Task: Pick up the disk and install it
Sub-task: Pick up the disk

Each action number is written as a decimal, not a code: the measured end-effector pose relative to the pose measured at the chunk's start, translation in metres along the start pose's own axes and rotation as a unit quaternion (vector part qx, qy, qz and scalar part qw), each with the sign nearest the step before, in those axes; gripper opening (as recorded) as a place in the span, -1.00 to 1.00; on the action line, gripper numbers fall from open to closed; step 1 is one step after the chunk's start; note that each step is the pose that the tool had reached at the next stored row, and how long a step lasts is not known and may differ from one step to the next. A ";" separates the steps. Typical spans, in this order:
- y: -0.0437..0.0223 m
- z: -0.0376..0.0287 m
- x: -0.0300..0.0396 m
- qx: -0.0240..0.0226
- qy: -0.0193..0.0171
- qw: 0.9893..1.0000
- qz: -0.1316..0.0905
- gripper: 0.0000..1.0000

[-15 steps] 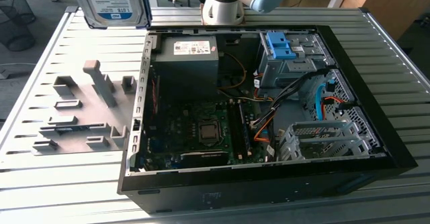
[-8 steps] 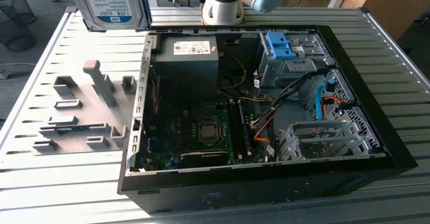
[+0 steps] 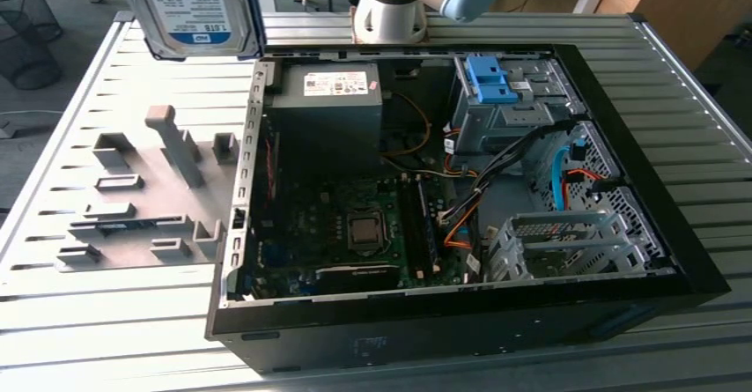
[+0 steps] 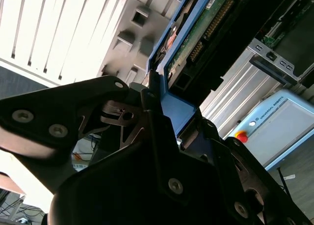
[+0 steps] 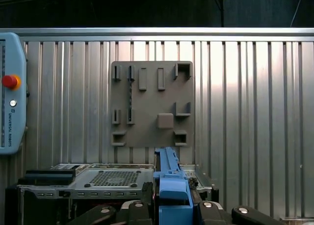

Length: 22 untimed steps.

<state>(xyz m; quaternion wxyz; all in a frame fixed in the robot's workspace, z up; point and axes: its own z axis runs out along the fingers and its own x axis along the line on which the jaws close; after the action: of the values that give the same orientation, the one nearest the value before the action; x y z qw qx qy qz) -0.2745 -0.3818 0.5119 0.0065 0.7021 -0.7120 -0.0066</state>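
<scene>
Carrying the disk (image 3: 194,9), clamped in the jaws, above the bench (image 3: 118,321) near the open case (image 3: 470,339); not yet installed

Premises presented as a robotics lab. A ribbed metal workbench (image 3: 106,321) carried an opened computer case (image 3: 470,321); in the exterior view a grey fixture plate (image 3: 141,198) lay at its nine o'clock and a robot arm base (image 3: 388,13) stood at twelve o'clock. A control pendant (image 5: 11,102) with a red stop button (image 5: 10,81) was noted in the first wrist view.
</scene>
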 end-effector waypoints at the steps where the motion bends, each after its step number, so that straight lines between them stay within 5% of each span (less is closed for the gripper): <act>1: -0.0009 0.0000 0.0000 0.000 0.000 1.000 0.000 -0.27; 22: -0.0292 -0.0005 -0.0004 0.000 0.000 1.000 0.000 -0.27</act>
<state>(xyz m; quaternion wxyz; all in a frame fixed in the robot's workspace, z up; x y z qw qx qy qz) -0.2453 -0.3819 0.5119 0.0065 0.7021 -0.7120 -0.0066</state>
